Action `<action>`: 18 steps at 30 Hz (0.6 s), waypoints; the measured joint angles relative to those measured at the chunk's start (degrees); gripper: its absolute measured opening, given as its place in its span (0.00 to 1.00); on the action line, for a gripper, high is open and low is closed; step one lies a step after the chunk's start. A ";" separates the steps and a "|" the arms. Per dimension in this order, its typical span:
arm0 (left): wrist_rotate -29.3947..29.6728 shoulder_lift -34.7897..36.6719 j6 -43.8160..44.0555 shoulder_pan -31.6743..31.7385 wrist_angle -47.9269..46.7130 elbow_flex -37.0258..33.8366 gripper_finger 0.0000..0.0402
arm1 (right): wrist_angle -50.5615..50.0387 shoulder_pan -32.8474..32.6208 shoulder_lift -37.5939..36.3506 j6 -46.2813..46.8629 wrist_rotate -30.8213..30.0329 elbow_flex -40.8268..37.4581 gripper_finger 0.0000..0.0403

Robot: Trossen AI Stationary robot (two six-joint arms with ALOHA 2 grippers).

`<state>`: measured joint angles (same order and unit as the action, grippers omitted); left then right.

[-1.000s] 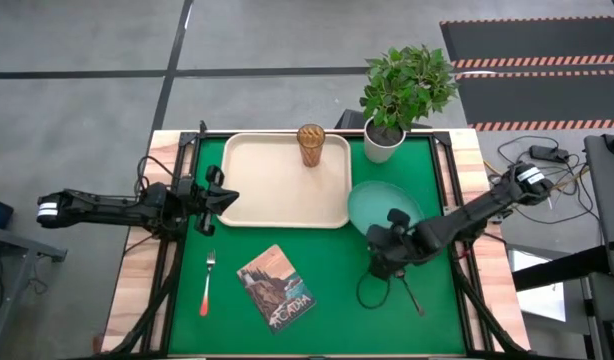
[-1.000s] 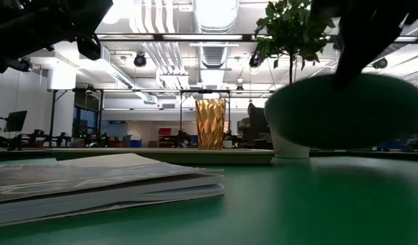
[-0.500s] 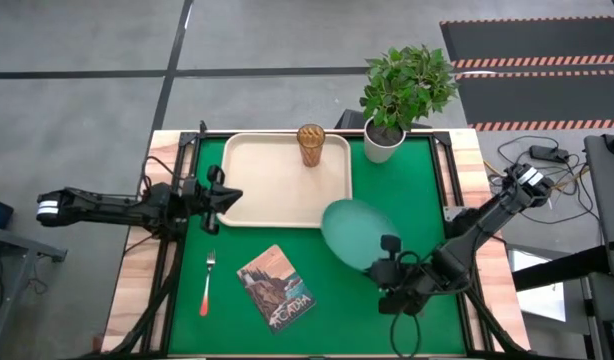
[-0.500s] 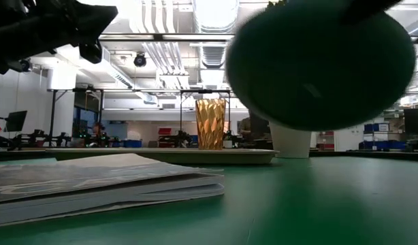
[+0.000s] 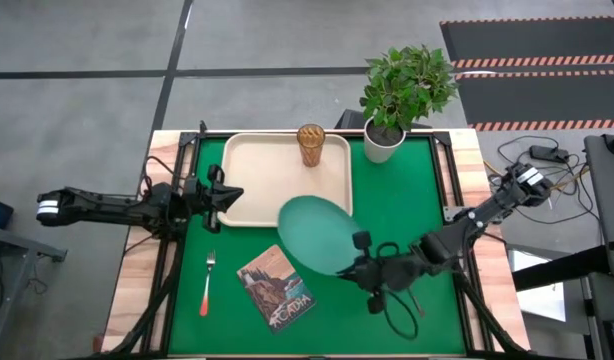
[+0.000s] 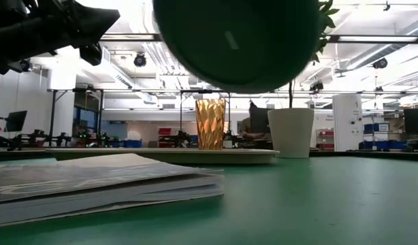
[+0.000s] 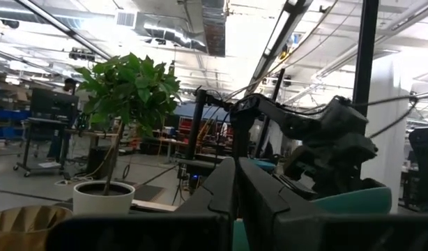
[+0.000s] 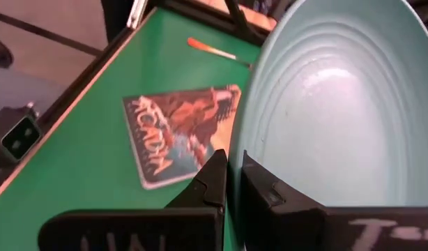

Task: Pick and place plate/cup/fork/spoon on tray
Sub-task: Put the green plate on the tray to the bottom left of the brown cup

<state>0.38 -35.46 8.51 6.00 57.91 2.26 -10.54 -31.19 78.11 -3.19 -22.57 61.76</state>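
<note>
The teal plate [image 5: 315, 233] hangs in the air over the tray's near right corner, held by my right gripper [image 5: 359, 262], which is shut on it; it fills the top of the low view [image 6: 236, 41]. The cream tray [image 5: 277, 185] lies at the back of the green mat. The amber cup [image 5: 310, 145] stands upright on the tray's far edge. The orange-handled fork [image 5: 207, 285] lies flat on the mat at the near left. The dark spoon cannot be made out under my right arm. My left gripper [image 5: 232, 197] is shut and empty above the tray's left edge. My right gripper pinches the plate's rim [image 8: 240, 143] between its two fingers, one on the upper face and one on the underside. The fingers come from the table's right, roughly level. The plate is lifted clear and tilted, reaching out beyond the fingers toward the tray.
A paperback book [image 5: 277, 287] lies on the mat near the front, just below the plate. A potted plant in a white pot [image 5: 384, 143] stands at the tray's far right corner. Cables loop under my right arm [image 5: 387, 312].
My right gripper has gone up and toward the table's left edge, carrying the plate from the mat right of the tray to above the tray's near right corner. The plate has risen clear of the mat and tipped.
</note>
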 joint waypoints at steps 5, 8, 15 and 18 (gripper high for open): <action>-0.02 -0.02 0.05 0.00 0.08 0.00 0.00 | 5.25 6.05 1.16 -4.00 7.71 0.00 0.02; -0.02 0.18 0.07 0.00 0.10 0.00 0.00 | 6.92 9.08 3.24 -5.99 10.24 0.61 0.02; -0.04 1.79 0.09 0.00 0.28 0.00 0.00 | 3.19 14.17 10.65 -11.46 11.00 7.13 0.02; -0.04 2.79 0.09 0.00 0.43 0.00 0.00 | -0.17 16.03 14.34 -13.68 11.00 11.36 0.02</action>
<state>0.34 -32.68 8.60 6.00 58.34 2.26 -10.71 -15.16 92.45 -16.88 -11.57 73.12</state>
